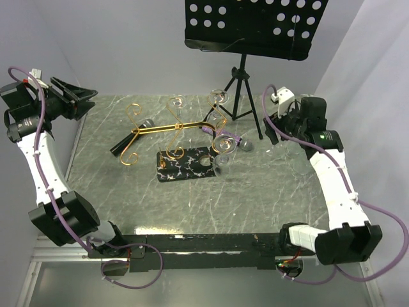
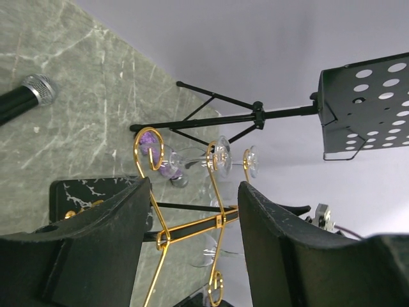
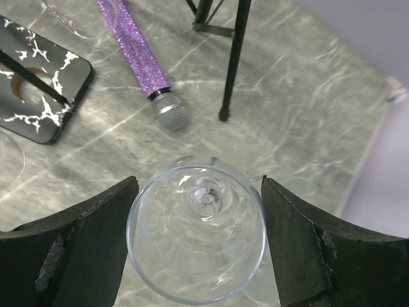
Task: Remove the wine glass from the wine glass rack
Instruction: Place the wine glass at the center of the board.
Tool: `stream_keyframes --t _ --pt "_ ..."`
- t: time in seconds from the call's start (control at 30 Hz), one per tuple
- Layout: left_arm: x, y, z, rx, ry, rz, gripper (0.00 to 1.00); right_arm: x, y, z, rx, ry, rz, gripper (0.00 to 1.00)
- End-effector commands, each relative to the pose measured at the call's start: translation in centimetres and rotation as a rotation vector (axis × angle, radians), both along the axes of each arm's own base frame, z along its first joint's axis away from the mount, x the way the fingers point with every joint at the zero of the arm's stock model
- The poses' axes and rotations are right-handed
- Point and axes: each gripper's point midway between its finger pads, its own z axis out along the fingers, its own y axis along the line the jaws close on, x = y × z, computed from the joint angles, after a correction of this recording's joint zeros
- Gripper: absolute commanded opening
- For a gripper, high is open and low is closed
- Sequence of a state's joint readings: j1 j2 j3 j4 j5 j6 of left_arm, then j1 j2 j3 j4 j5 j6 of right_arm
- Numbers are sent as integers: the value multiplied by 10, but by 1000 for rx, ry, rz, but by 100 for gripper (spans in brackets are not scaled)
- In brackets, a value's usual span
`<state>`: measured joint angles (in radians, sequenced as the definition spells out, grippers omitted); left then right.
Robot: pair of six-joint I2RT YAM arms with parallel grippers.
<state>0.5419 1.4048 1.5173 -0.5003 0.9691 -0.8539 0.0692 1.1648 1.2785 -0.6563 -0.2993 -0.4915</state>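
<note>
The left gripper (image 2: pixel 195 192) is hanging with fingers apart, facing the rack (image 1: pixel 172 128). The right gripper (image 3: pixel 199 182) is pressing its 2 fingers against the glass (image 3: pixel 198 236) (already off the rack, to its right), so it should be squeezing lightly and lowering slowly.

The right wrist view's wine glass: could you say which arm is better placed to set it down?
Right: the right end effector grips the wine glass, away from the wine glass rack. The left end effector is open and empty, far off.
</note>
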Motion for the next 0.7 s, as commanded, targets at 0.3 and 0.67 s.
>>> stream_keyframes --t 0.3,0.67 --pt "-5 9 9 194 -56 20 63 44 -13 -19 136 -71 -6 47" --pt "-8 12 6 246 -55 38 64 77 -31 -41 171 -36 -46 48"
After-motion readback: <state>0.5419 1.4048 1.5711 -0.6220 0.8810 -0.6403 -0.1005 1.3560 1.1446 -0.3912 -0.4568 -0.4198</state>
